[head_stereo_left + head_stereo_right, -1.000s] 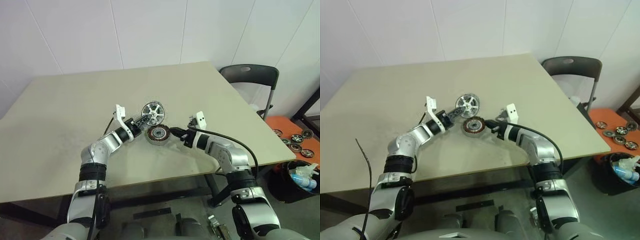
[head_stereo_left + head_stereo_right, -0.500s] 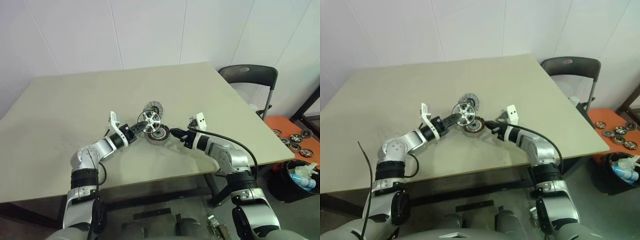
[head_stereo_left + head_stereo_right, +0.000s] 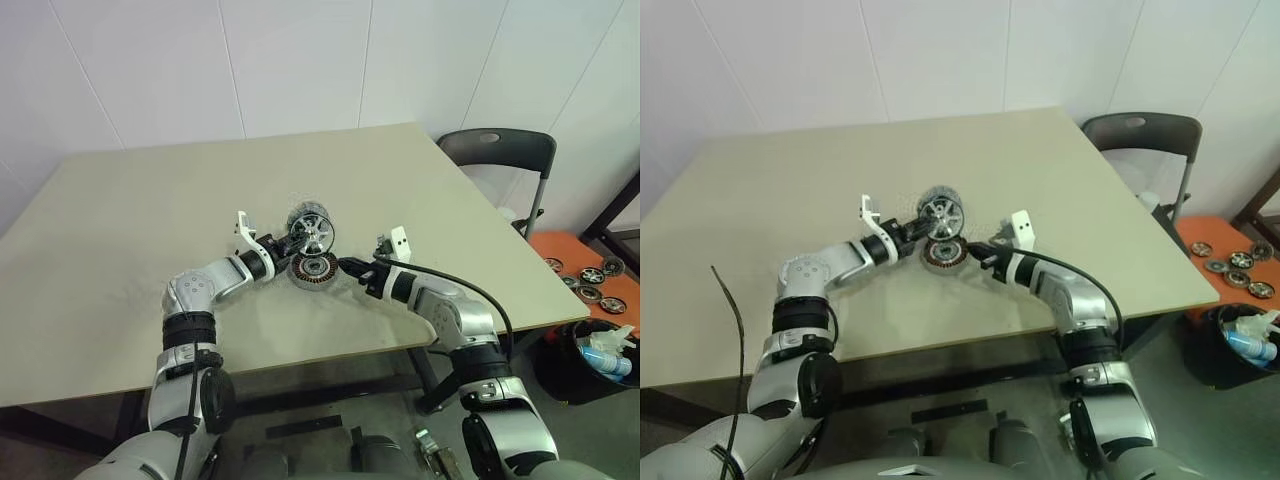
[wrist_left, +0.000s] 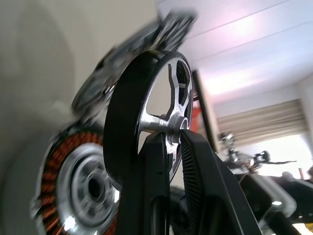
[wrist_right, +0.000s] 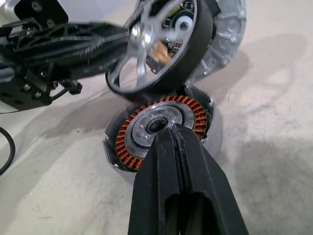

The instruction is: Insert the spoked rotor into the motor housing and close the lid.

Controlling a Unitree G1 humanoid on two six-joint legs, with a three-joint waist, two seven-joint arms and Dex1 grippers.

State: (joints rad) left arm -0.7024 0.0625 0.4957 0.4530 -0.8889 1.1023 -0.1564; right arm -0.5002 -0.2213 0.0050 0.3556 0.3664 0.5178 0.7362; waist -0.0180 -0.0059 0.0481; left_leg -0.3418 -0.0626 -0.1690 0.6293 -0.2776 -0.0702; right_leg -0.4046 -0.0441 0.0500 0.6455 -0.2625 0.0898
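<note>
Now the left gripper [image 3: 283, 247] is clamping the spoked rotor [image 3: 312, 231] by a spoke near its hub, holding it on edge and tilted just above the motor housing [image 3: 314, 267], presumably so it can be tipped flat over the copper windings. That housing is sitting on the table [image 3: 120, 210] with its lid [image 5: 226, 27] swung open behind it, leaving the cup free. Opposite, the right gripper [image 3: 347, 265], fingers pressed together, is bracing against the housing's rim, seemingly to stop it sliding during insertion.
</note>
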